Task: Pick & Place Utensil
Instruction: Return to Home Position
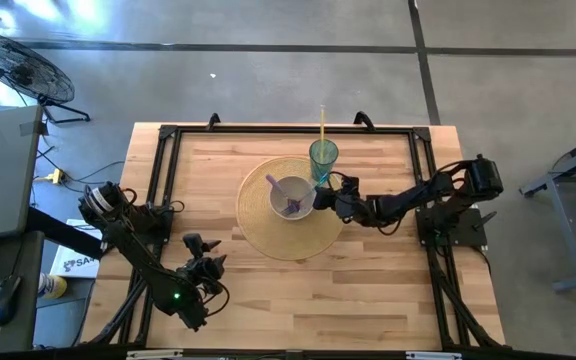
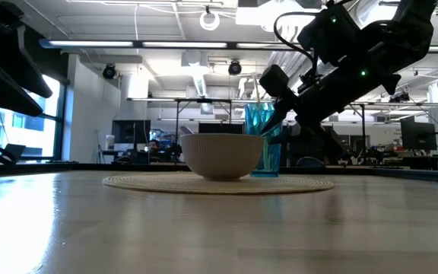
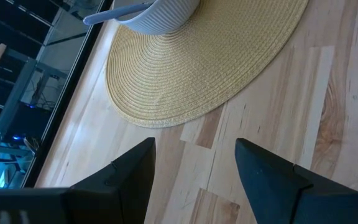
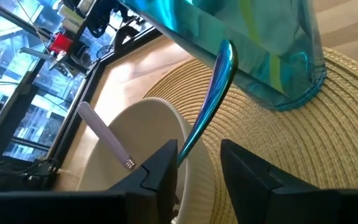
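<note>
The wooden table [image 1: 368,290] fills only part of my overhead feed. On it, toward the far middle, lies a round woven placemat [image 1: 268,235]. A white bowl [image 1: 303,186] sits on the placemat, a little off its centre toward the far edge. Just beside the bowl, on the mat's far rim, a translucent blue cup [image 1: 323,157] stands upright.

My right gripper [image 4: 197,155] reaches in from the right side of the table and hangs at the bowl's rim, on the side nearest the cup. Its fingers are apart. My left gripper [image 3: 194,162] waits over bare wood near the table's front left, apart from the placemat, fingers spread with nothing between them.

A yellow straw [image 1: 322,125] stands in the cup and sticks out over the table's far edge in the overhead feed. The purple spoon [image 1: 290,205] lies inside the bowl, its handle leaning up to the rim on the side away from the right gripper. The blue fork [image 4: 213,93] shows best on the right wrist camera. Its shiny handle rises in front of the cup and runs down into the gap between the fingers, close against one of them and not pinched. Its lower end is hidden by the fingers at the bowl, so I cannot see the tines.
</note>
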Robot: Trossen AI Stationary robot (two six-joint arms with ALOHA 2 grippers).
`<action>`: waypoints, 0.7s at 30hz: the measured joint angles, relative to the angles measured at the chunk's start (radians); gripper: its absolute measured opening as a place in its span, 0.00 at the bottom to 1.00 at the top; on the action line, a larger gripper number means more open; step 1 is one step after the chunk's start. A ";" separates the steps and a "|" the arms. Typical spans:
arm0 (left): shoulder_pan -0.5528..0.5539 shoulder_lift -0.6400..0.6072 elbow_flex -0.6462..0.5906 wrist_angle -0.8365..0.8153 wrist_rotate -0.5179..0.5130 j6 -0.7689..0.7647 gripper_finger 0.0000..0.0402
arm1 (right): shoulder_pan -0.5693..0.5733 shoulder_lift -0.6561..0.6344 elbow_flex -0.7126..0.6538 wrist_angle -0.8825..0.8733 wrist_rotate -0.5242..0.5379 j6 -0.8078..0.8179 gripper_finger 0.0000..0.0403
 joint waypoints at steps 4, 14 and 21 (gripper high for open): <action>0.000 0.000 0.000 0.000 0.004 0.000 0.54 | 0.001 0.000 0.000 0.000 0.009 -0.012 0.33; -0.001 0.000 0.000 -0.002 0.048 -0.035 0.54 | 0.068 -0.045 0.000 0.020 0.040 -0.107 0.40; -0.003 -0.002 0.003 0.038 0.101 -0.036 0.54 | 0.159 -0.199 0.000 -0.161 0.039 -0.172 0.41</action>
